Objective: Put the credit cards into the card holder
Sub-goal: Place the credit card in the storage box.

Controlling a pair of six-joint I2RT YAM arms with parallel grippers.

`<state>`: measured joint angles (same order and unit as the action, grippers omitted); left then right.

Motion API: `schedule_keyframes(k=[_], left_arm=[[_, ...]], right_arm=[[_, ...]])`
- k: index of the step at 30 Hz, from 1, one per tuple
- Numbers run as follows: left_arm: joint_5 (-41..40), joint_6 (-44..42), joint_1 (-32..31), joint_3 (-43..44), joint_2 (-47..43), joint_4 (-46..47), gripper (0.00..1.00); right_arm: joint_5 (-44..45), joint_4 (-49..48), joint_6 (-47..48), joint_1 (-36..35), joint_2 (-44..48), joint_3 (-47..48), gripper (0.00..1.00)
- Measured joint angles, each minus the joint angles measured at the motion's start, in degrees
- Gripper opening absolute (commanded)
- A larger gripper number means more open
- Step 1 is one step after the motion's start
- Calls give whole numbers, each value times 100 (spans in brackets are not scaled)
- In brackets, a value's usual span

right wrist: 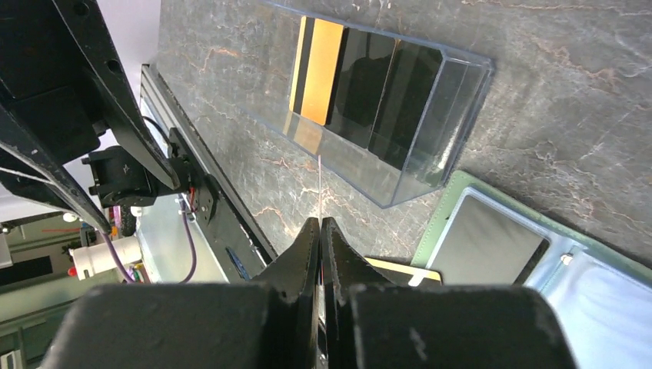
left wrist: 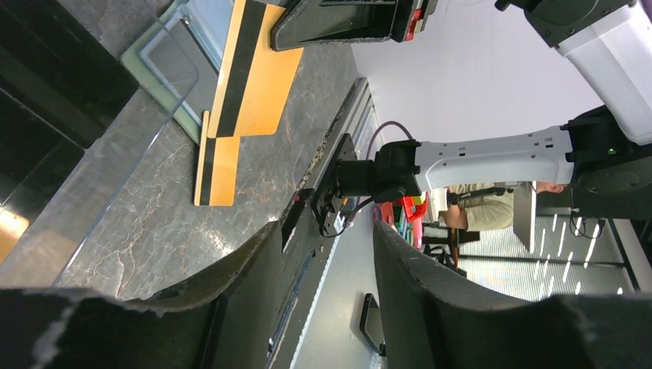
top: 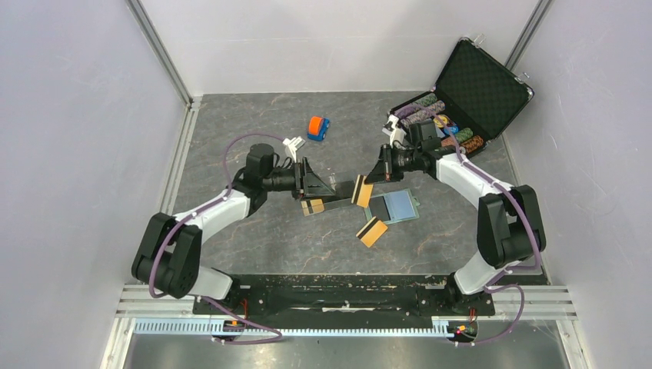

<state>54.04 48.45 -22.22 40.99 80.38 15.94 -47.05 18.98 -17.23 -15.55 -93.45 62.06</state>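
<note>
My right gripper (top: 370, 177) is shut on an orange-gold credit card (top: 361, 191) with a black stripe, holding it on edge above the table between the two arms. In the right wrist view the fingers (right wrist: 320, 223) pinch this card, which shows only as a thin line (right wrist: 319, 184). The card holder (top: 394, 206) lies open and flat just right of it, sage-green rim and pale blue inside (right wrist: 492, 238). A second orange card (top: 372, 231) lies on the table nearer the bases. My left gripper (top: 327, 187) is open and empty (left wrist: 323, 231), just left of the held card (left wrist: 254, 69).
A clear plastic tray (top: 332, 196) with black and orange cards (right wrist: 361, 84) sits under the left gripper. An open black chip case (top: 477, 84) stands at the back right. An orange-and-blue toy car (top: 318, 127) lies behind the left arm.
</note>
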Motion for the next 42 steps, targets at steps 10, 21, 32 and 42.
schedule_keyframes(k=[10,21,32,42], left_arm=[[2,-7,-404,533,719,105,63],[9,118,-658,914,1534,721,58],[39,616,-780,994,1897,1552,2],[-68,717,-791,988,1908,1685,2]], right_arm=[[-245,42,138,87,402,-52,0],[-964,39,129,116,479,-87,0],[-1154,-96,28,116,479,-87,8],[-671,-133,-46,164,684,-511,81]])
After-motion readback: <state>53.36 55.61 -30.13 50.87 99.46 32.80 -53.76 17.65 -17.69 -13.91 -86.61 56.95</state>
